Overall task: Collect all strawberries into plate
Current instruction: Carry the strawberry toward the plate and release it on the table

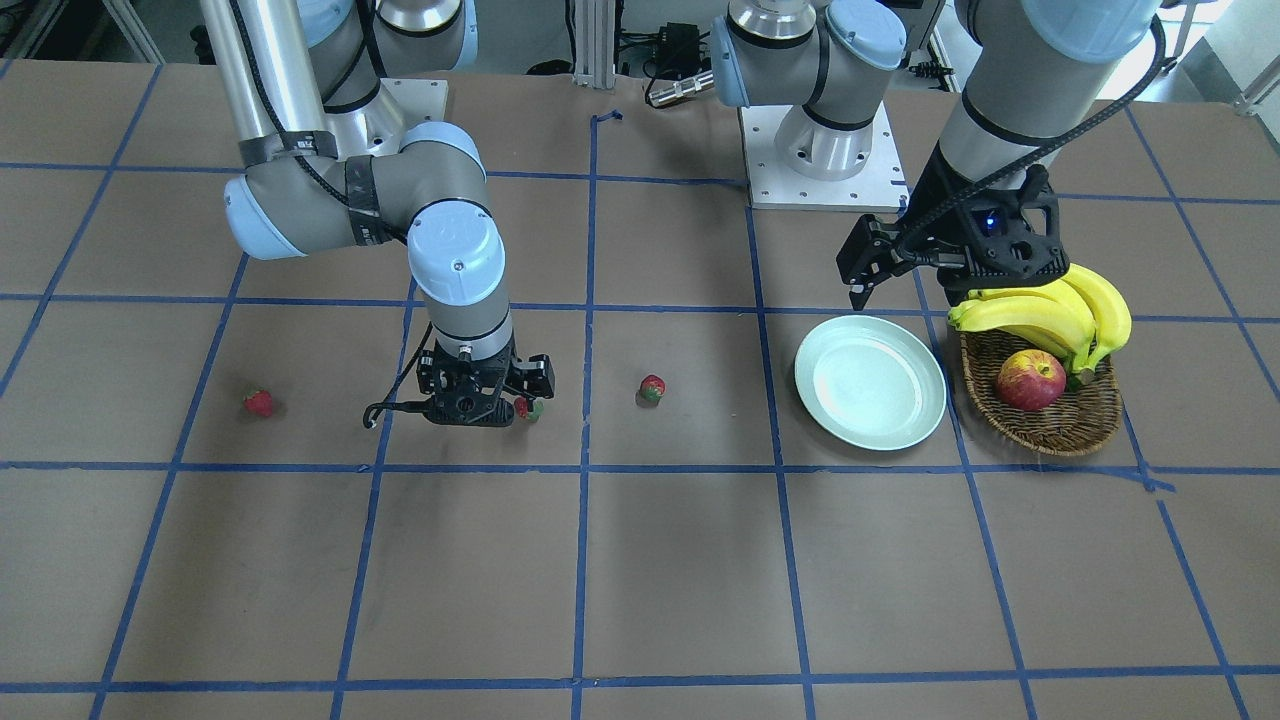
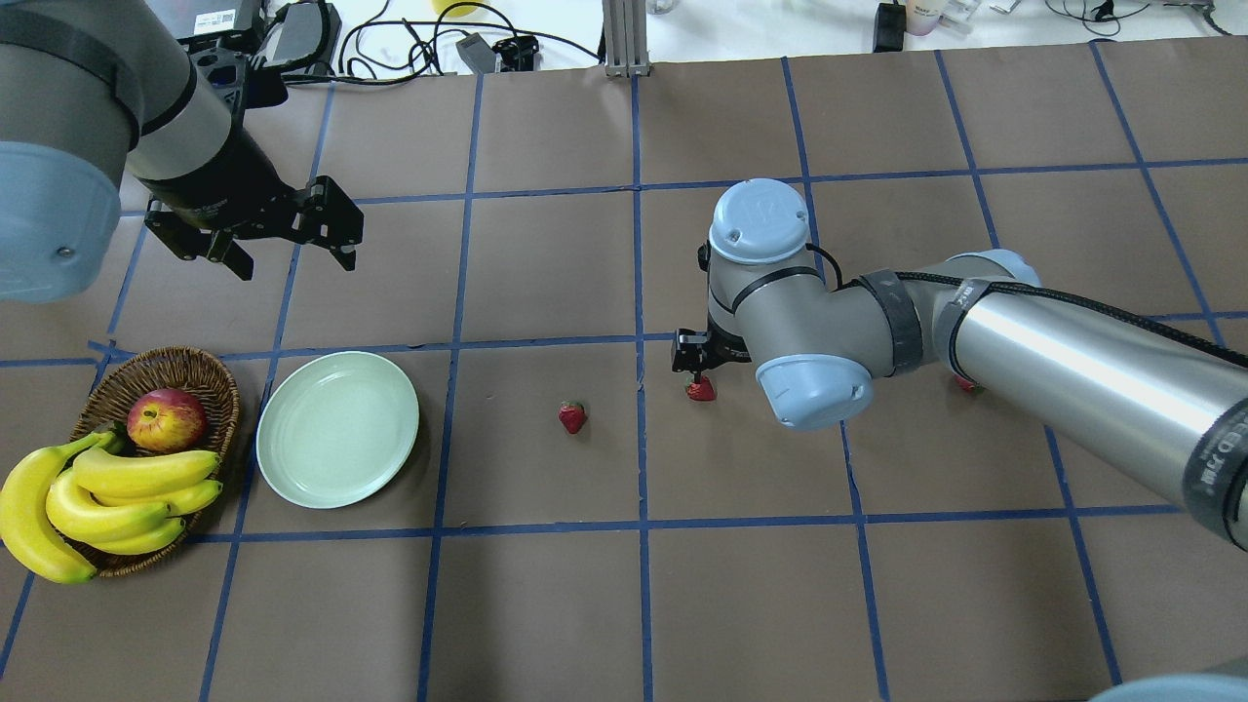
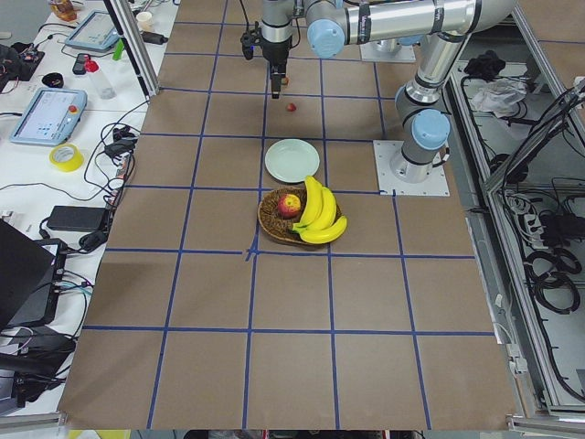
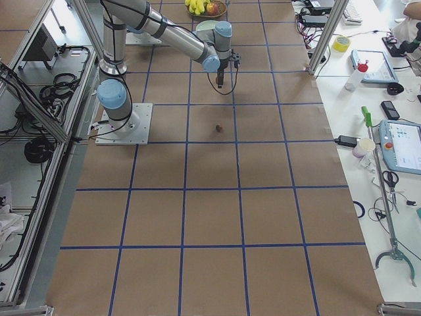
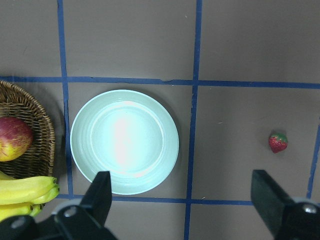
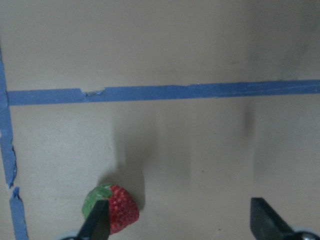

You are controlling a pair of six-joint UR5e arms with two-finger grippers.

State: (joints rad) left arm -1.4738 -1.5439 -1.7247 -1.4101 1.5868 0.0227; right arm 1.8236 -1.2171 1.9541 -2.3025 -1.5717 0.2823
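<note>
Three strawberries lie on the brown table. The far one [image 1: 258, 402] lies alone. Another lies nearest the pale green plate [image 1: 870, 382], which holds nothing. The third strawberry [image 1: 527, 407] lies under my right gripper [image 1: 490, 408]. In the right wrist view this berry [image 6: 112, 209] is partly hidden behind one fingertip [image 6: 97, 222]. The right gripper [image 6: 180, 225] is open and low over the table. My left gripper [image 2: 291, 255] is open and empty, and hovers above and beyond the plate [image 5: 124, 141].
A wicker basket [image 1: 1050, 425] with an apple [image 1: 1030, 380] and bananas [image 1: 1050, 315] stands right beside the plate, on the side away from the strawberries. Blue tape lines grid the table.
</note>
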